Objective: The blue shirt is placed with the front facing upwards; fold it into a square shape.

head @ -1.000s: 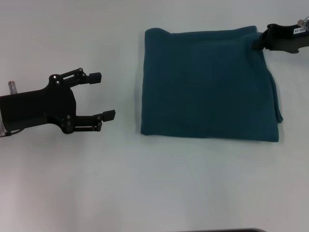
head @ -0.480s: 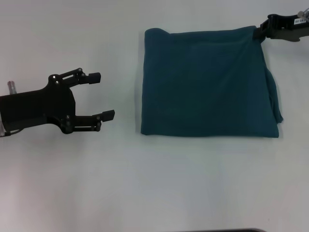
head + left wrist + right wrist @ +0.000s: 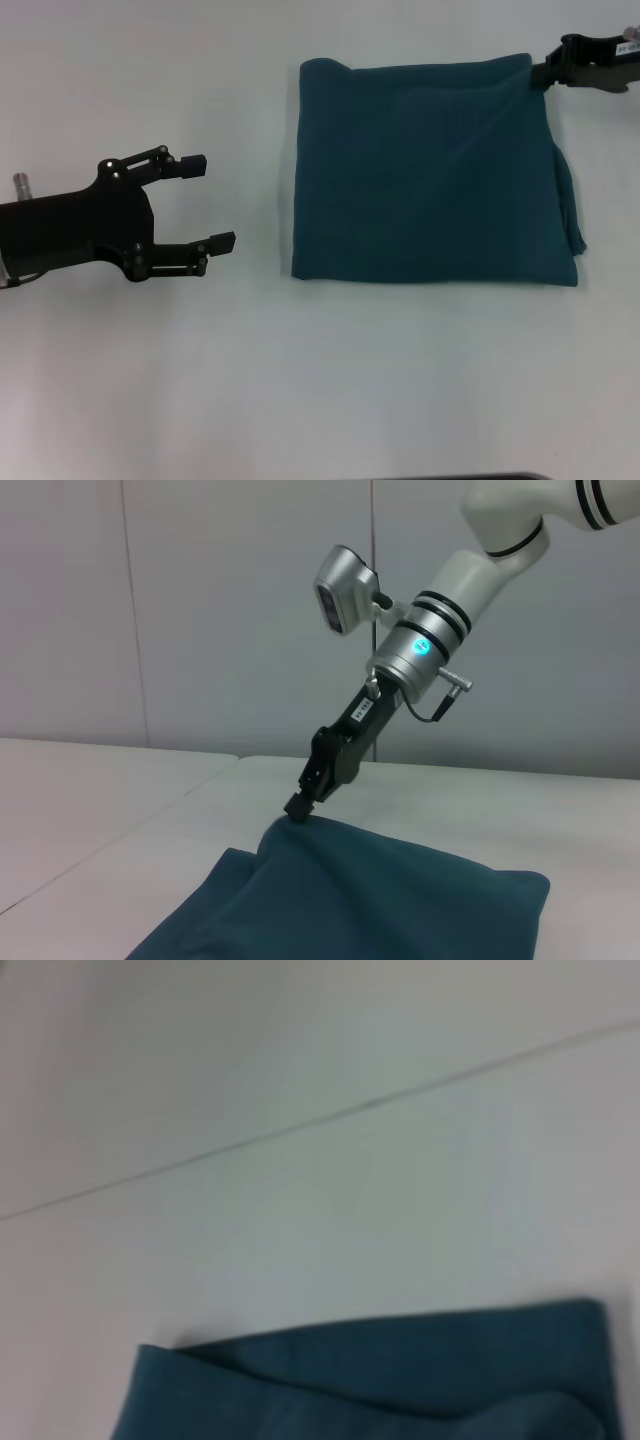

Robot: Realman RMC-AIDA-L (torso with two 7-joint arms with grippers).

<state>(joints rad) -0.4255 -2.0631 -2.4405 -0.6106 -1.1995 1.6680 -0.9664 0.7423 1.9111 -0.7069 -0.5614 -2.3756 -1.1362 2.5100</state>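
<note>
At the far right corner of the blue shirt point(image 3: 430, 170), the right gripper point(image 3: 541, 73) has drawn back slightly, fingers just opening to let go of the cloth there. The folded square lies on the worktop point(image 3: 320, 380); left gripper point(image 3: 215, 200) hovers with fingers spread.

head: top-down on table point(image 3: 300, 380) | wrists: low, sideways | shared: blue shirt point(image 3: 430, 170)

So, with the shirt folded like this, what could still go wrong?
1. The right tool is at the far right corner of the blue shirt, which looks lifted into a peak; pulling away may drag the fold open.
2. The right edge shows uneven layers, so the square may end untidy.
The left tool waits open, apart from the shirt.
</note>
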